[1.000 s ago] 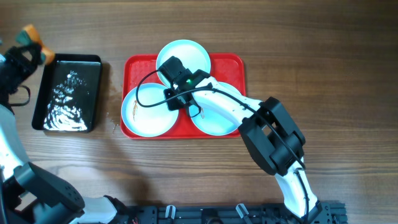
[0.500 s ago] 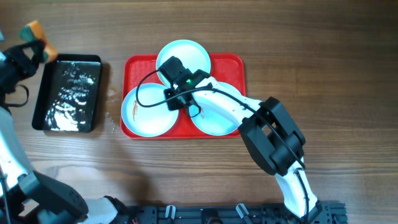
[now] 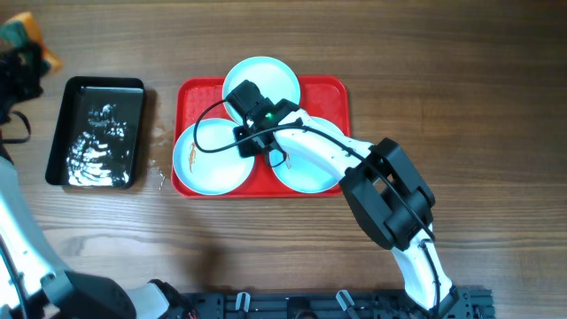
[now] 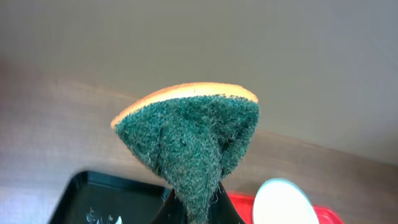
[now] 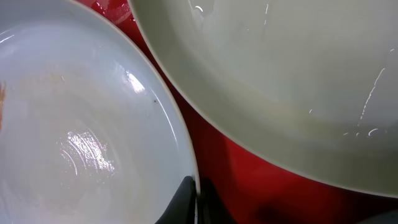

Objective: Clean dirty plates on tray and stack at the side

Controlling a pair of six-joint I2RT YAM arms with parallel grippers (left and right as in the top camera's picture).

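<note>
The red tray (image 3: 332,93) holds three pale plates: a far one (image 3: 266,80), a front-left one (image 3: 213,159) with a brown smear by its left rim, and a front-right one (image 3: 306,173) partly under my right arm. My right gripper (image 3: 252,142) is shut on the front-left plate's inner rim. In the right wrist view the fingers (image 5: 196,202) pinch that plate (image 5: 74,124), with another plate (image 5: 280,74) above them. My left gripper (image 3: 22,49) is at the far left, shut on a green and orange sponge (image 4: 193,137).
A black rectangular tray (image 3: 97,133) with wet, foamy streaks lies left of the red tray; it also shows in the left wrist view (image 4: 93,196). Small droplets lie on the wooden table (image 3: 443,89) between the two trays.
My left gripper has moved with the sponge away from the black tray toward the far left corner. The right arm and the plates have not moved.
</note>
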